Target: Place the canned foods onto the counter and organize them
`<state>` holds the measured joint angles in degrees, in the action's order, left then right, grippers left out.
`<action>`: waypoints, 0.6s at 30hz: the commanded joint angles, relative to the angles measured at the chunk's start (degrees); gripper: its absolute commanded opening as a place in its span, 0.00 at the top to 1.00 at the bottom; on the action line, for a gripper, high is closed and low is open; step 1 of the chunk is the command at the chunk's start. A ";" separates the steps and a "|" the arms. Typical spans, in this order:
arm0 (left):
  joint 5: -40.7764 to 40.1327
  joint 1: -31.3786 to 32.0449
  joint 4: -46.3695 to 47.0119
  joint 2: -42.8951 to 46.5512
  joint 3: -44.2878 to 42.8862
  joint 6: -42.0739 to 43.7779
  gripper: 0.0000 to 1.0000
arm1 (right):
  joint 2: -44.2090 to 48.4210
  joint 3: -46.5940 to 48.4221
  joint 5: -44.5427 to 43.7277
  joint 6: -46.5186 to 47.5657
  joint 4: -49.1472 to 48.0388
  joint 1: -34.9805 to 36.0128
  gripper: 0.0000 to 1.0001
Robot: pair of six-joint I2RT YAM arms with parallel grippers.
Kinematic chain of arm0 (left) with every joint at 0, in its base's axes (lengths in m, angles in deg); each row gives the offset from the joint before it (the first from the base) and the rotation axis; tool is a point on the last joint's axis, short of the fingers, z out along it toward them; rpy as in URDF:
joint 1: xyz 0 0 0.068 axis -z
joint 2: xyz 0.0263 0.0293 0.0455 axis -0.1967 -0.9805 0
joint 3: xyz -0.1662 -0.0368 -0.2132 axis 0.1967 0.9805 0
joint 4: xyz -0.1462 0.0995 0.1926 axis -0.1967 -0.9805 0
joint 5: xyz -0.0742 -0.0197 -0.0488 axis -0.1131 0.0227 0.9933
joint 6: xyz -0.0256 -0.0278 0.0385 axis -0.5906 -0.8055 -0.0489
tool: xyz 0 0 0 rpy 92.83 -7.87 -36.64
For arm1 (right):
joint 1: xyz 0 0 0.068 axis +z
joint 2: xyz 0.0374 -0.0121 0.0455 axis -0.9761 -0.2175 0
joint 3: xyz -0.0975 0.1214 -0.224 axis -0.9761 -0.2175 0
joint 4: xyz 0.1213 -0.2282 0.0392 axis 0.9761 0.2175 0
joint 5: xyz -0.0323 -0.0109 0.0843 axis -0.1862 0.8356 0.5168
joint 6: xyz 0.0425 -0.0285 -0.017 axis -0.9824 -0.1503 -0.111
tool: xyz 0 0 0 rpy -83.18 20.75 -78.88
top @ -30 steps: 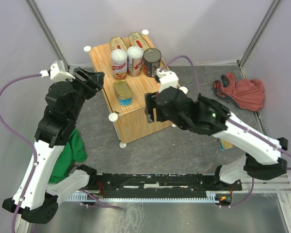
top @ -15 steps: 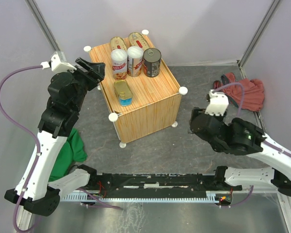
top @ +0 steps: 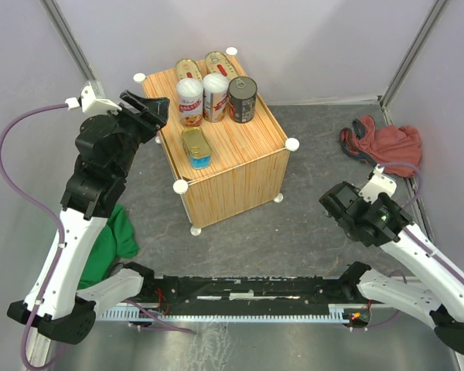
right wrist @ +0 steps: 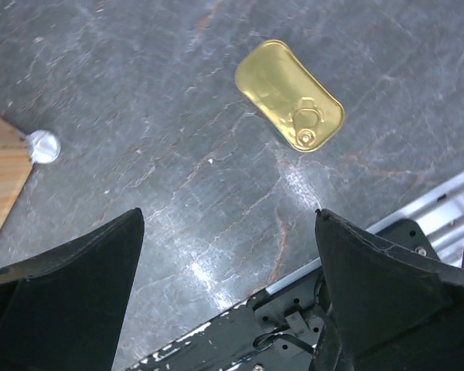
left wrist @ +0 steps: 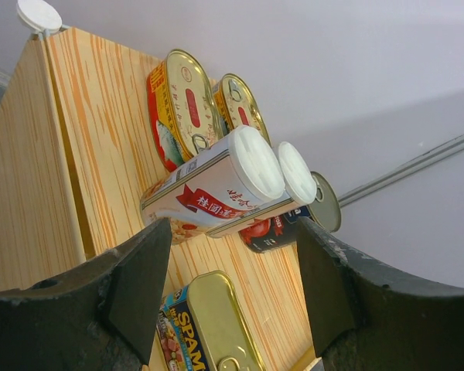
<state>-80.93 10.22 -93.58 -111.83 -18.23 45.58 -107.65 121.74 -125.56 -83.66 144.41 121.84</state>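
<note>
The table point(top: 317, 154) is a dark grey, mottled, stone-like surface. A light-wood-grain box point(top: 236, 182) with white knobs point(top: 292, 144) at its corners stands on it towards the far side, left of centre. A red cloth point(top: 383, 147) lies crumpled near the far right corner, well apart from the box. A green cloth point(top: 122, 232) lies bunched at the left, partly hidden. One flat gold rectangular tin point(right wrist: 289, 96) lies lid-up on the bare surface, near the front rail point(top: 255, 290).
</note>
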 commanded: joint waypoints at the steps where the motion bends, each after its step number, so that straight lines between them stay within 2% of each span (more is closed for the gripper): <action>1: 1.15 -0.29 2.70 0.93 0.32 -2.37 0.28 | -2.28 -1.04 4.06 -3.92 -1.51 -7.07 0.00; 5: 1.59 -0.29 2.68 1.41 0.72 -3.20 0.28 | -5.02 -2.51 9.16 -0.81 -5.46 -16.53 0.01; 10: 1.72 -0.32 2.50 1.88 0.59 -3.46 0.28 | -9.10 -4.00 19.73 1.53 -10.09 -30.66 0.01; 13: 1.66 -0.34 2.33 1.83 0.59 -3.46 0.28 | -9.75 -3.82 22.63 -0.84 -11.42 -35.51 0.00; 18: 2.03 -0.29 2.43 1.43 0.51 -3.71 0.29 | -10.08 -2.56 22.26 -9.23 -10.95 -40.10 0.01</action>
<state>-79.75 10.22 -93.62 -110.74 -17.57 43.83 -117.88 117.52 -104.99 -85.95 134.49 84.31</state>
